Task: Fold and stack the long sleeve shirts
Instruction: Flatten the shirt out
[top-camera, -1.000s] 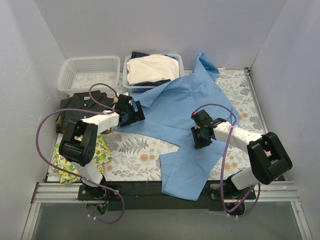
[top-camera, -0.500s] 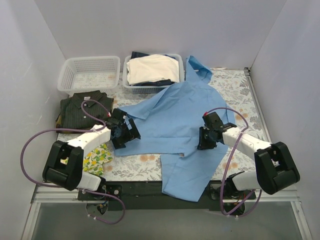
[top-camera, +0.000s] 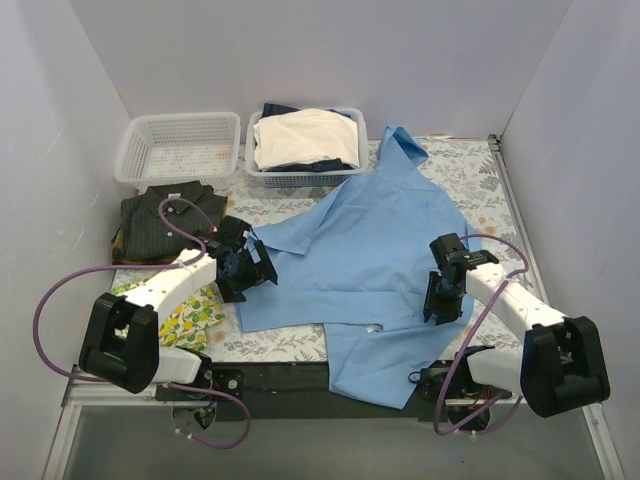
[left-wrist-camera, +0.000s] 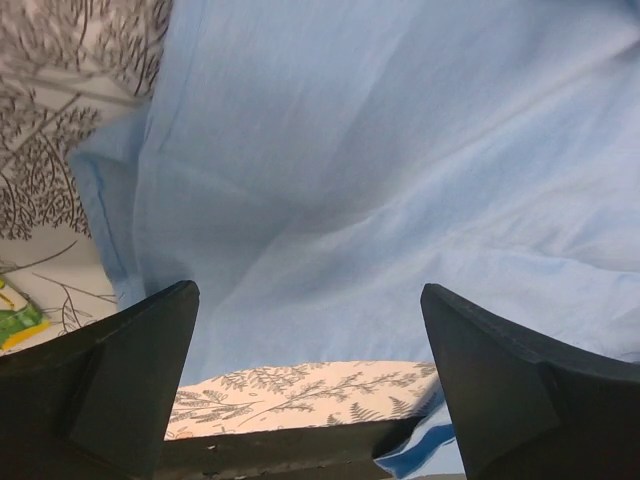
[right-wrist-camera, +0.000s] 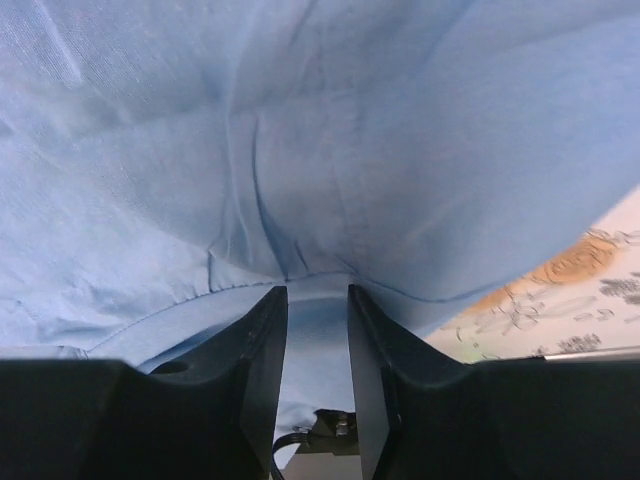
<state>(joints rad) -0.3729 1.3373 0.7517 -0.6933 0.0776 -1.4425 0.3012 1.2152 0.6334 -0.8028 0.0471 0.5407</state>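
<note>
The jaws of the left gripper (top-camera: 247, 268) stand spread wide, with nothing between them. In the left wrist view its 2 dark fingers (left-wrist-camera: 120, 370) frame the left side of the blue shirt (left-wrist-camera: 400, 180), which lies flat beyond the tips, its folded left edge running down just inside the left finger. The jaws of the right gripper (top-camera: 441, 300) stand a narrow way apart. In the right wrist view the fingers (right-wrist-camera: 250, 360) point at a crease and a hem of the blue shirt, and blue cloth shows in the slot between them; whether they pinch it cannot be told.

The blue shirt (top-camera: 360, 250) is spread open across the middle of the table (top-camera: 490, 190), collar toward the far side, its near part hanging over the near edge. The left gripper sits at its left edge and the right gripper at its right edge.

The dark shirt (top-camera: 165, 215) lies folded at the far left, well apart from the right gripper. Near it, under the left arm, lies a lemon-print cloth (top-camera: 190, 318). 2 white baskets stand along the far side: the left basket (top-camera: 180, 150), and the right basket (top-camera: 350, 120) holding cream garments (top-camera: 305, 135), its near rim touching the blue shirt.
</note>
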